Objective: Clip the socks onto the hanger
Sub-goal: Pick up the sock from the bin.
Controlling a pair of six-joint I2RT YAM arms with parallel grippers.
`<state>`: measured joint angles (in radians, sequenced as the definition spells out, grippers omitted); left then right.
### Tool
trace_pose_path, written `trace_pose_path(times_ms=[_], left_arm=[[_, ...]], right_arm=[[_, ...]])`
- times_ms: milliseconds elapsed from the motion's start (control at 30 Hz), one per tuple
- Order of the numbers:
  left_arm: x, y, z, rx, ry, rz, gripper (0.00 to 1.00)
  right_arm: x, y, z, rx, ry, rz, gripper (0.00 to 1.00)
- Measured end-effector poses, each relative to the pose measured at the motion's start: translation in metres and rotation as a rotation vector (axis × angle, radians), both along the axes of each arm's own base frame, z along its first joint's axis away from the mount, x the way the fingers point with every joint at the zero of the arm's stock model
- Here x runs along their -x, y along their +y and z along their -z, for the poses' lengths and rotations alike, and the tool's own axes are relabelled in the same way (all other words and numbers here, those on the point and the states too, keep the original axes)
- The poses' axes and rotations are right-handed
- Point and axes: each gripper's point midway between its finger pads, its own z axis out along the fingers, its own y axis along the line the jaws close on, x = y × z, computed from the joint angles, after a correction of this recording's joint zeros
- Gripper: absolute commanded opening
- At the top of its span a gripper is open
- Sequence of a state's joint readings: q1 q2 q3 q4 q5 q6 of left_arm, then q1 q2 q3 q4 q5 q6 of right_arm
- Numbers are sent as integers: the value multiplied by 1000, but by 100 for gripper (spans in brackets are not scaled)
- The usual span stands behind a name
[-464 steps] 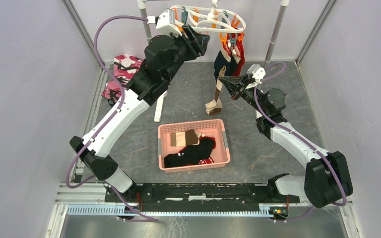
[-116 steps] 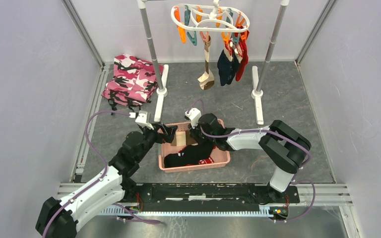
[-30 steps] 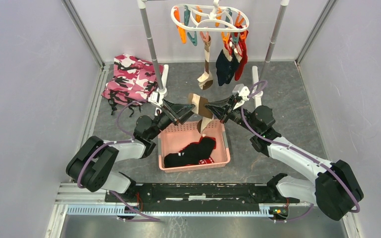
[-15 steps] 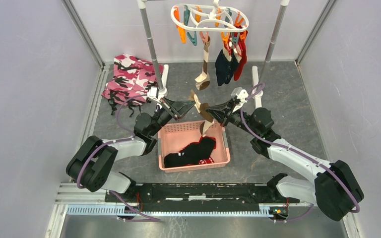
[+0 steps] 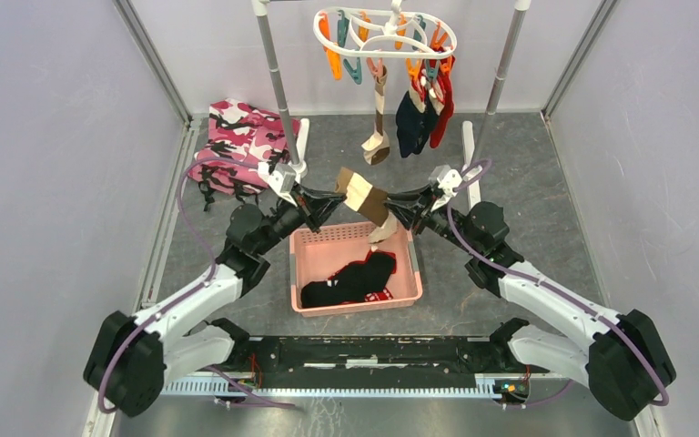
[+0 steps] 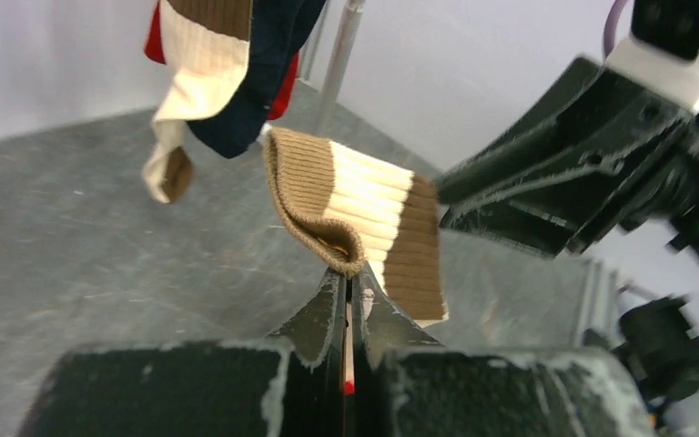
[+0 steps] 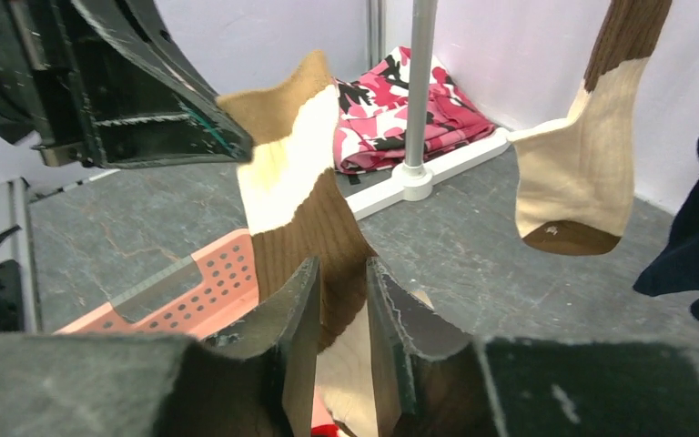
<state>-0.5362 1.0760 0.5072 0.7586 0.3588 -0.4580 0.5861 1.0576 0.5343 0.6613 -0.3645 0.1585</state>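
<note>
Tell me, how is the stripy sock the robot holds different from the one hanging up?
The held sock is pinched by the left gripper and lies slanted over the pink basket; the hanging sock dangles straight down from a clip on the hanger. The held sock is bent; the hanging sock is stretched long. Both are brown and cream.

2 rack poles flank the hanger; hung socks probably block its right side.

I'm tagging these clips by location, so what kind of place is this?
Likely a robot lab test cell: bare panel walls, left arm and right arm bolted to one rail, a clip hanger on a rack.
</note>
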Motion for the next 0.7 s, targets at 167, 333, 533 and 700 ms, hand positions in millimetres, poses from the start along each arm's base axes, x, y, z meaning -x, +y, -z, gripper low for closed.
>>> trace_pose_path(times_ms=[167,333,533,700], left_arm=[[12,11,4,-217,-188,-20,2],[26,7,19,-404,-290,15,2],[45,-1,5,-529,-421,88,2],[61,-1,-15,-595,-502,139,2]], right_arm=[[3,-2,-2,29,-40,-2,58],[11,-1,-12,69,-132,-48,69],[17,22,-28,117,-235,-198,72],[27,36,-16,201,-323,-341,72]])
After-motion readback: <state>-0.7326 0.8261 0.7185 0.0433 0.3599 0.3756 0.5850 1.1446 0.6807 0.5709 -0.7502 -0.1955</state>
